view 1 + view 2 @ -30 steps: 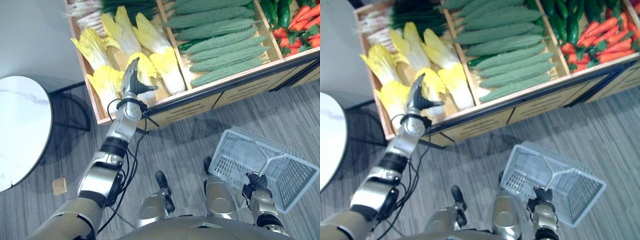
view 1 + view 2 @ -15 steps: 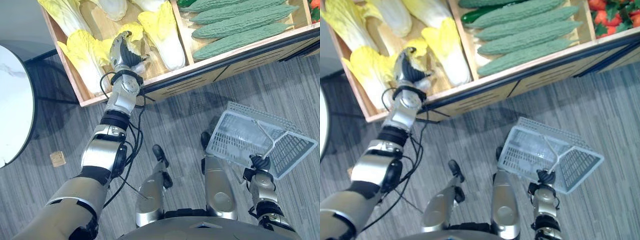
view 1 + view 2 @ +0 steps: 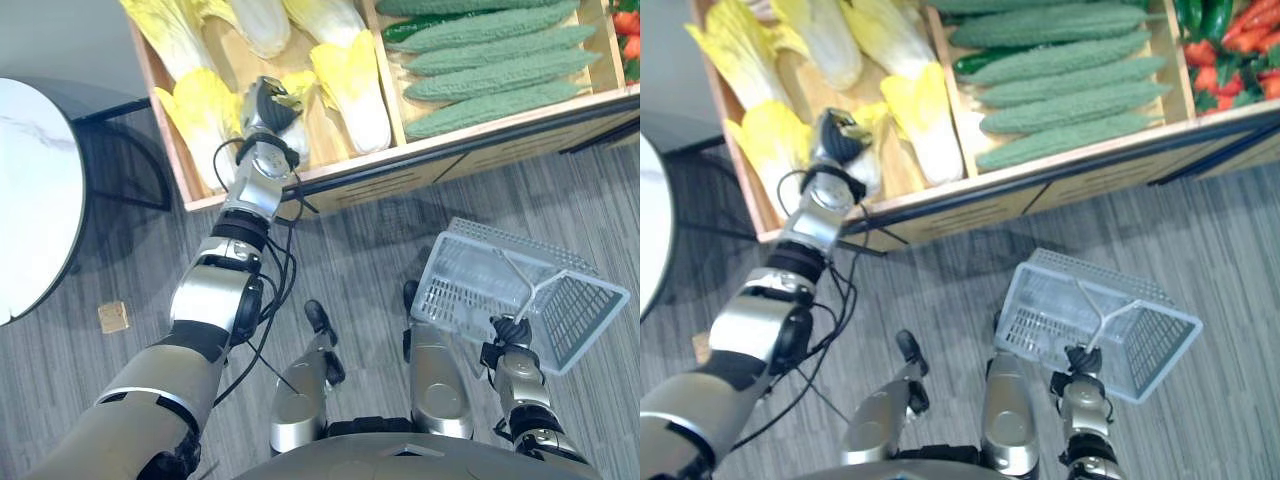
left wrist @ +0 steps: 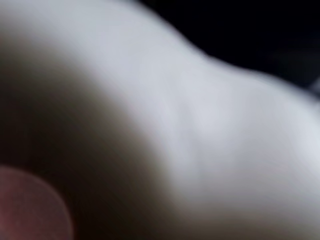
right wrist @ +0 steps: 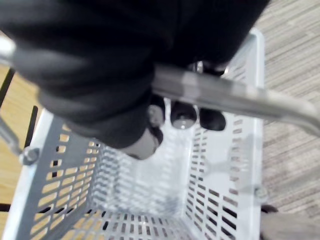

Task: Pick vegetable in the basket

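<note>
My left hand (image 3: 263,106) reaches into the wooden display's left bin (image 3: 330,165) and lies on a napa cabbage (image 3: 297,138), yellow-leaved with a white stem, its fingers curled over it. The left wrist view is pressed close against the cabbage's white surface (image 4: 210,125). Low at the right, my right hand (image 3: 511,331) is shut on the metal handle (image 5: 235,97) of a grey plastic basket (image 3: 470,290). The basket hangs tilted above the floor, and its latticed inside (image 5: 125,185) holds nothing.
More napa cabbages (image 3: 352,78) lie around the held one. The middle bin holds several bitter gourds (image 3: 490,70); red carrots and green vegetables (image 3: 1240,50) fill the right bin. A round white marble table (image 3: 35,230) stands at the left, with a small wooden block (image 3: 113,317) on the floor nearby.
The view has shifted over the display. My left hand's fingers, straighter a second ago, have curled down onto the cabbage. The basket still hangs from my right hand.
</note>
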You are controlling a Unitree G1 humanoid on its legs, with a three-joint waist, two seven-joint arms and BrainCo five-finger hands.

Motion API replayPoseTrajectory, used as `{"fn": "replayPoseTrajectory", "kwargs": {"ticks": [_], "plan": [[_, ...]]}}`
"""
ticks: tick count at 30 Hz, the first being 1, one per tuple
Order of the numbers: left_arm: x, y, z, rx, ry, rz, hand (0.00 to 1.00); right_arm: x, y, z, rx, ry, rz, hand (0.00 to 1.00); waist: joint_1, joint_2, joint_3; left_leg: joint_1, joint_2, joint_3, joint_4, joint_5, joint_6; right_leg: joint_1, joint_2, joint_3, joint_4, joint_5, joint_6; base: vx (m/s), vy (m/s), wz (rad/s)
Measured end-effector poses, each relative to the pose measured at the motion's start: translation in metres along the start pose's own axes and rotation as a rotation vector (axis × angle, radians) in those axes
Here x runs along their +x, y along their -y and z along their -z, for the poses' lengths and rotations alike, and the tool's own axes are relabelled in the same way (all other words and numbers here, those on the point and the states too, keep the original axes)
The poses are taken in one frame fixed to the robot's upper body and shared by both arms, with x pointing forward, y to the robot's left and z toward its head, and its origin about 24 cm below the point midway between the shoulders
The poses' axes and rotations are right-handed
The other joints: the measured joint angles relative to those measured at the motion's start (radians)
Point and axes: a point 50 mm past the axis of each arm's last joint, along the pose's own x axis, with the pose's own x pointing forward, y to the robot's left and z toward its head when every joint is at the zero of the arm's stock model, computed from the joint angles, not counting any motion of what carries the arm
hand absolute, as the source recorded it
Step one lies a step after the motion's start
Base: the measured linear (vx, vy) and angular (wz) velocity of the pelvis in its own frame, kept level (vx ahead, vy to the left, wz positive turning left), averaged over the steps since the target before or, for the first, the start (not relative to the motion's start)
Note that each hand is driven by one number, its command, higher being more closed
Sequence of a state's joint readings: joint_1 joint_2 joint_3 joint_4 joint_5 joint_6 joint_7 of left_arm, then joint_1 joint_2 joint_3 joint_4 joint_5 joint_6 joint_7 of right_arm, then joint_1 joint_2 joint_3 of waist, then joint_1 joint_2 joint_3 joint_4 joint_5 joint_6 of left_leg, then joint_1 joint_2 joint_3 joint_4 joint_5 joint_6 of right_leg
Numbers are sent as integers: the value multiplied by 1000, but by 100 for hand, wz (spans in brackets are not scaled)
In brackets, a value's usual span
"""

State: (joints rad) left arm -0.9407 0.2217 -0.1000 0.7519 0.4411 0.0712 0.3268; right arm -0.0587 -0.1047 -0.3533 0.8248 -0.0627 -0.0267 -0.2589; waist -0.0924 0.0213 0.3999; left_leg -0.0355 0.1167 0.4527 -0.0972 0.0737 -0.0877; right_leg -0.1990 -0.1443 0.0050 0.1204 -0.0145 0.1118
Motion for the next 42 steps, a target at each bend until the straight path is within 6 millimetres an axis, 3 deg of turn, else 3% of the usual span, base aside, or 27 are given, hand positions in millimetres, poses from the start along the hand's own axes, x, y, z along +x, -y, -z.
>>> {"fn": "replayPoseTrajectory", "kwargs": {"ticks": [7,10,11,12,13,14,16,17,18,19,20,21,22,23,24,25,26,27,28,29,30,31,32,34,36,38,42], "plan": [[-14,-24,-37,35,255,-121,100,-15,8,30,18,-61,16,100,-10,-38,-72,63,-1,28,0,-19,-5,51,17,30,-19,10,10,47,4,-15],[-33,-29,-51,36,400,-150,100,-21,0,26,23,-25,-5,100,-10,-59,-98,69,14,104,14,-42,2,30,31,61,-64,82,24,-45,0,-81],[-46,-25,-50,37,435,-139,100,-24,-4,21,30,7,-13,100,-8,-59,-99,68,34,153,51,-63,12,23,44,19,-95,150,13,-64,-34,-111],[-52,-22,-47,38,444,-125,100,-26,-6,18,34,24,-16,100,-7,-54,-103,69,55,181,67,-73,20,27,51,-14,-119,177,0,-50,-52,-119],[-67,-13,-41,30,459,-76,100,-30,-8,13,29,57,-29,100,-11,-50,-108,86,71,233,83,-81,25,19,33,-159,-36,110,-81,-15,-40,-108],[-82,-2,-38,7,469,-23,100,-33,-7,9,35,83,-29,100,-13,-49,-122,94,84,273,101,-83,24,13,-1,-265,53,48,-109,11,-36,-98],[-101,9,-29,-24,463,38,100,-37,-5,-1,43,142,-28,100,-11,-63,-133,102,102,340,177,-118,17,3,-21,-335,102,27,-98,27,-78,-117],[-114,16,-17,-44,425,90,100,-40,-5,-22,46,233,-42,100,-11,-48,-139,112,136,402,248,-164,27,-10,6,-378,110,54,-138,-30,-131,-187],[-123,22,-8,-51,394,137,100,-43,-7,-37,46,299,-58,100,-6,-40,-143,128,137,434,256,-186,24,-24,25,-381,101,84,-151,-96,-87,-227],[-130,28,-2,-63,374,175,100,-45,-10,-50,52,352,-74,100,1,-26,-154,147,136,480,249,-202,31,-30,74,-381,44,139,-118,-124,-96,-261],[-141,35,8,-89,333,215,100,-49,-20,-67,60,420,-110,100,16,-9,-174,180,160,602,229,-207,-3,-38,41,-527,111,19,-200,-106,-73,-230],[-147,41,15,-108,289,240,100,-53,-23,-70,44,446,-139,100,0,-19,-180,196,155,644,246,-205,-7,-31,-47,-660,245,-87,-218,-51,-99,-198],[-155,49,22,-134,239,271,100,-57,-27,-70,31,457,-173,100,0,-29,-189,209,149,690,253,-200,-15,-15,-119,-756,304,-143,-197,-5,-146,-169],[-165,60,30,-156,179,308,100,-62,-36,-74,22,481,-222,100,6,-38,-194,223,158,757,283,-198,-19,-9,-137,-826,297,-169,-173,56,-260,-175],[-174,74,41,-165,105,363,100,-69,-39,-77,19,511,-261,100,-2,-13,-197,228,200,787,328,-195,-22,-16,-94,-814,277,-158,-205,92,-294,-142],[-178,82,43,-173,78,406,100,-73,-39,-77,18,518,-278,100,-10,-5,-201,230,220,794,363,-195,-22,-17,-67,-797,262,-159,-217,151,-311,-114],[-185,95,45,-196,35,452,100,-78,-43,-77,2,532,-315,100,-9,3,-203,249,282,796,451,-192,-17,-13,-18,-751,242,-163,-237,159,-239,-142],[-189,102,47,-227,-2,465,100,-82,-49,-75,-5,531,-360,100,-6,6,-203,265,344,751,556,-175,8,-9,38,-677,222,-162,-254,162,-224,-168],[-189,103,48,-232,-14,463,100,-84,-52,-75,5,528,-376,100,-2,5,-203,258,362,683,603,-159,30,-8,63,-630,212,-162,-261,114,-133,-205],[-191,105,51,-240,-32,472,100,-86,-57,-78,7,539,-421,100,4,9,-203,230,350,480,670,-192,21,-7,105,-544,199,-157,-279,133,-101,-189],[-193,106,53,-250,-47,478,100,-87,-59,-79,-6,545,-448,100,12,14,-205,217,330,364,712,-214,15,-7,124,-510,194,-154,-286,135,-67,-261],[-198,109,57,-263,-73,492,100,-91,-66,-79,-32,557,-511,100,24,26,-210,186,284,179,816,-249,29,-7,179,-415,185,-150,-293,191,-73,-277],[-205,111,60,-265,-93,499,100,-96,-76,-80,-41,561,-588,100,34,37,-217,151,243,54,908,-269,48,2,233,-327,160,-148,-297,186,-44,-267],[-211,116,62,-256,-103,533,100,-107,-93,-80,-41,565,-689,100,39,43,-219,77,191,-68,1019,-283,47,28,293,-231,106,-146,-289,184,-1,-210],[-217,122,63,-265,-125,556,100,-120,-109,-80,-30,564,-803,100,57,44,-216,-18,154,-141,1105,-317,35,76,322,-164,37,-143,-284,150,51,-155],[-219,126,62,-294,-148,562,100,-139,-125,-83,1,574,-916,100,87,44,-211,-132,139,-164,1107,-380,44,153,319,-93,-25,-116,-243,178,63,-99],[-219,126,62,-301,-164,523,100,-150,-128,-89,43,594,-984,100,110,37,-207,-279,143,-159,818,-395,24,249,280,-78,-79,-124,-230,212,114,-26]]}}
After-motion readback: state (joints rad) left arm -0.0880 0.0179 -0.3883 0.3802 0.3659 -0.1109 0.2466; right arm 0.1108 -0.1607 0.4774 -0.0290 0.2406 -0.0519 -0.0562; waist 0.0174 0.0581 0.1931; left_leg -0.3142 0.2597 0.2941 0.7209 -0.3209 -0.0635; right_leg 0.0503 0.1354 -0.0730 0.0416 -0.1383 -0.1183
